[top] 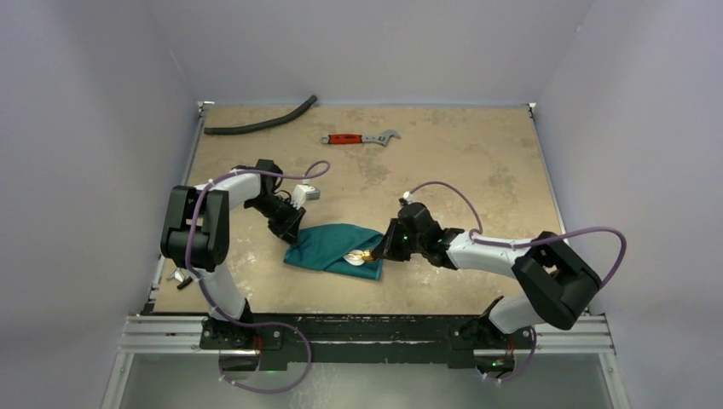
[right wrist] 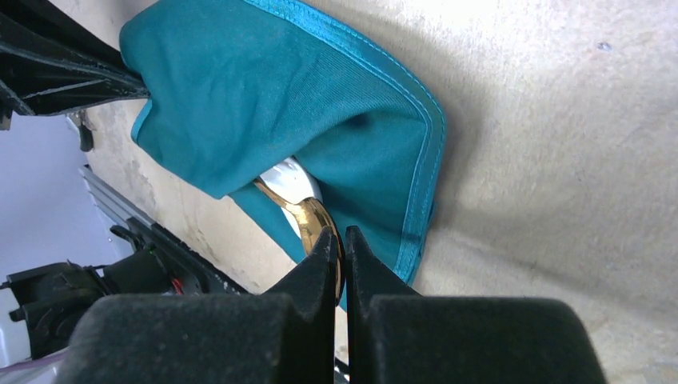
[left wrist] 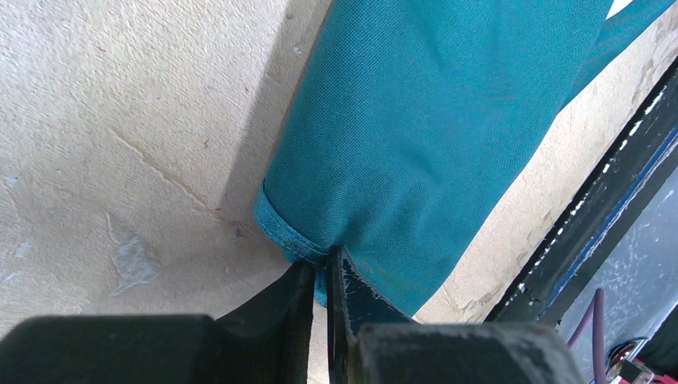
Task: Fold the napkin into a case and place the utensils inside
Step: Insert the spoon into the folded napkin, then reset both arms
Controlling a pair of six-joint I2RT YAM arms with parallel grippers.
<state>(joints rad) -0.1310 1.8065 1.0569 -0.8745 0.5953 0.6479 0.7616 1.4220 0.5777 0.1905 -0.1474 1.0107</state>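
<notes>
from above, the teal case [top: 328,247] lies on the table [top: 477,170] between the two arms, toward the near edge. the left gripper [top: 290,228] sits at its left end and the right gripper [top: 381,249] at its right end. there the white spoon [top: 352,256] and the tan utensil [top: 368,253] show at the mouth. a red-handled wrench [top: 358,137] and a black hose [top: 260,122] lie well apart at the far side.

in the left wrist view, the jaws are pressed almost together, pinching the hemmed corner of the case [left wrist: 416,120]. the bite is small, right at the edge.

in the right wrist view, the right gripper [right wrist: 342,248] is pressed together on the outer end of the tan utensil [right wrist: 302,210]. its far end runs under the upper layer of cloth. the white spoon [right wrist: 289,174] lies beside it, mostly covered.

we judge the insertion nearly done, and we see three risks:
- the left pinch could slip off the hem if the right arm pushes hard. the whole case would then slide left instead of taking the utensil in.
- the utensil tip could catch the spoon and shove it deeper or askew.
- pulling the right gripper back before its jaws part would drag the utensil out again and could flip the top layer open.
</notes>
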